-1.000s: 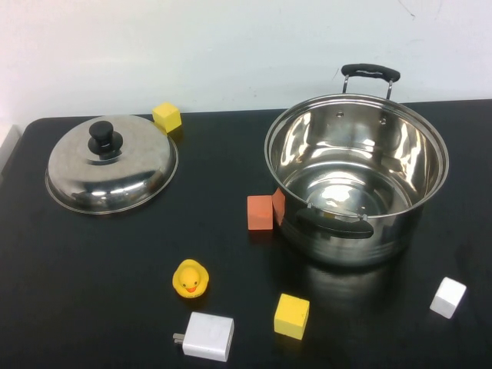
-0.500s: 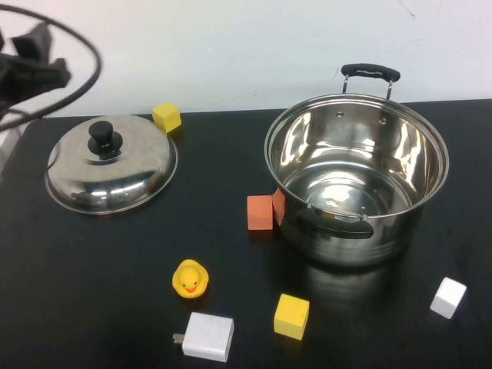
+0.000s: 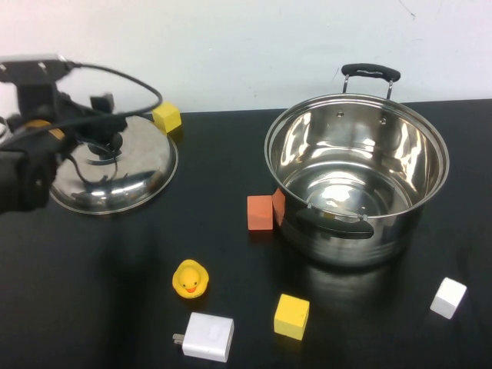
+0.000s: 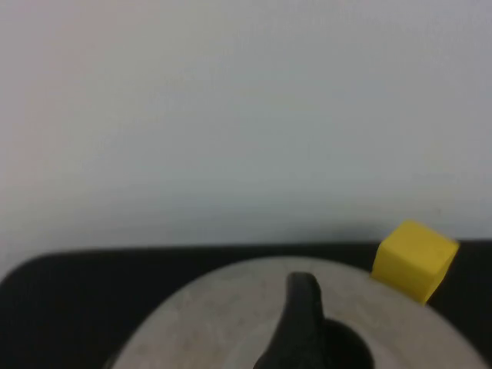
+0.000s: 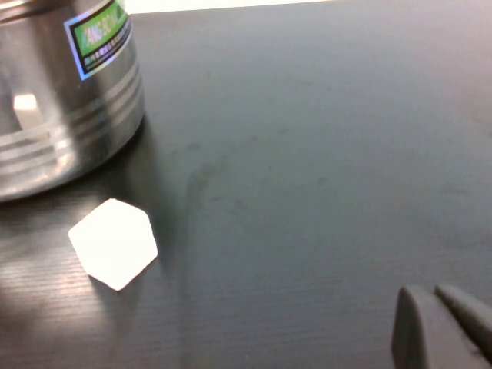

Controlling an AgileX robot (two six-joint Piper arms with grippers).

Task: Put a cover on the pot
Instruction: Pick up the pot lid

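The large steel pot (image 3: pixel 356 177) stands open on the right of the black table, and its wall shows in the right wrist view (image 5: pixel 61 100). The domed steel lid (image 3: pixel 134 173) lies at the back left. My left gripper (image 3: pixel 108 129) hangs open right over the lid's black knob and partly hides it from the high view. In the left wrist view one dark finger (image 4: pixel 302 315) stands over the lid (image 4: pixel 223 323). My right gripper (image 5: pixel 430 296) is shut and empty, low over the table right of the pot, out of the high view.
A yellow cube (image 3: pixel 166 117) sits just behind the lid and also shows in the left wrist view (image 4: pixel 415 257). An orange block (image 3: pixel 261 212) touches the pot's left side. A rubber duck (image 3: pixel 190 278), a white charger (image 3: pixel 207 336), a second yellow cube (image 3: pixel 292 316) and a white cube (image 3: pixel 447 297) lie in front.
My left arm has come in from the far left and now reaches over the lid's knob. The lid, the pot and the small objects have not moved.
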